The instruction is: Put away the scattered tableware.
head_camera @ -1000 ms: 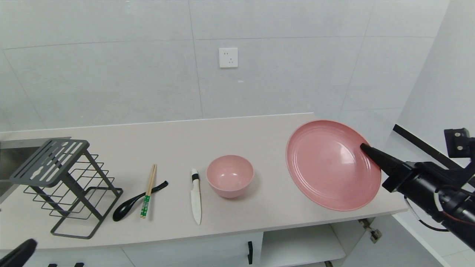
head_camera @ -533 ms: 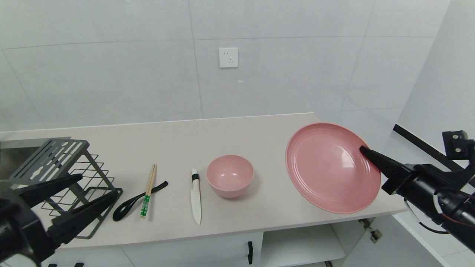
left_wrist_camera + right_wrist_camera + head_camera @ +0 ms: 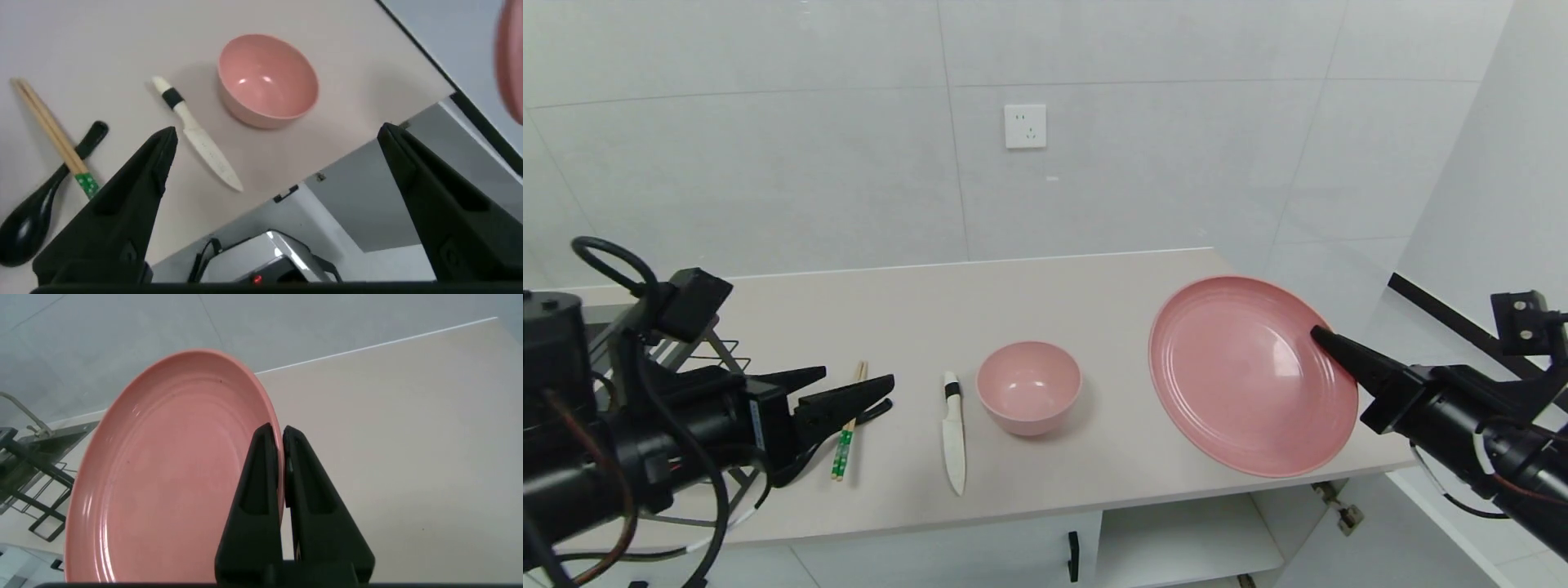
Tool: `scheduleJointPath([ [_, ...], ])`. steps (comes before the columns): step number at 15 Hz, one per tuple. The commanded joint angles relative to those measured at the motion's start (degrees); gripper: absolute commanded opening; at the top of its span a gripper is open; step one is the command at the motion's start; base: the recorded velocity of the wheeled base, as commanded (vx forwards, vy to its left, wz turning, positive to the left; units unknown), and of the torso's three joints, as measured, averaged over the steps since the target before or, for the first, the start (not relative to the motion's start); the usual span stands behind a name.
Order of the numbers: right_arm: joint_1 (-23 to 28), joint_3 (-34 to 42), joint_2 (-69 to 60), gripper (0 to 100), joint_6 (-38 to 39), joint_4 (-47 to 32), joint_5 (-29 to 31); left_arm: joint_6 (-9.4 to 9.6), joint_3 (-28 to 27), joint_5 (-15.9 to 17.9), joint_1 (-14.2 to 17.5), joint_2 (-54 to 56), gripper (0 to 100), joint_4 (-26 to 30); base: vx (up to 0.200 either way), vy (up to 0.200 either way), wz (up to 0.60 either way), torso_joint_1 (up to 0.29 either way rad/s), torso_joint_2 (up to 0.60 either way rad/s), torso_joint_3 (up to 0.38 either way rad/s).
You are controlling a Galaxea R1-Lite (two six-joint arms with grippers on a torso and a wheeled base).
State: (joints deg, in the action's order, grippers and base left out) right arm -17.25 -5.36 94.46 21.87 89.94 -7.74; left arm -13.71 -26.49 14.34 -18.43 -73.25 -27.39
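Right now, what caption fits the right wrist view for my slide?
Right gripper shut on the rim of a tilted pink plate over the counter.

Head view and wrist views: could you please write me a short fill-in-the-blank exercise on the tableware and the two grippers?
1. The right gripper is ____ on the rim of the plate.
2. The left gripper hovers over the counter with its fingers ____.
3. The knife lies on the ____ side of the bowl.
4. The chopsticks lie across the handle of the ____ spoon.

Missing words: shut; open; left; black.
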Motion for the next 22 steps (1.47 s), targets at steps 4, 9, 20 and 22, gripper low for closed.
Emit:
scheduleJointPath([
  [4, 0.0, 0.4, 0.2, 0, -1.0, 0.1, -0.3, -5.53, -3.0, -3.4, -3.7, -13.6, 100, -0.3, 0.000, 0.000, 0.00, 0.000, 0.00, 0.000],
  [9, 0.1, 0.4, 0.2, 0, -1.0, 0.1, -0.4, -7.82, -3.3, -10.8, -9.4, -23.4, 100, -9.2, 0.000, 0.000, 0.00, 0.000, 0.00, 0.000],
  [20, -0.1, 0.5, 1.3, 0, -1.0, 0.1, -0.4, -2.55, -4.9, -15.8, -10.0, -36.3, 100, -21.2, 0.000, 0.000, 0.00, 0.000, 0.00, 0.000],
  [22, -0.2, 1.0, 1.4, 0, -1.0, 0.1, -0.4, -2.55, -7.2, -15.8, -9.7, -38.1, 100, -21.9, 0.000, 0.000, 0.00, 0.000, 0.00, 0.000],
])
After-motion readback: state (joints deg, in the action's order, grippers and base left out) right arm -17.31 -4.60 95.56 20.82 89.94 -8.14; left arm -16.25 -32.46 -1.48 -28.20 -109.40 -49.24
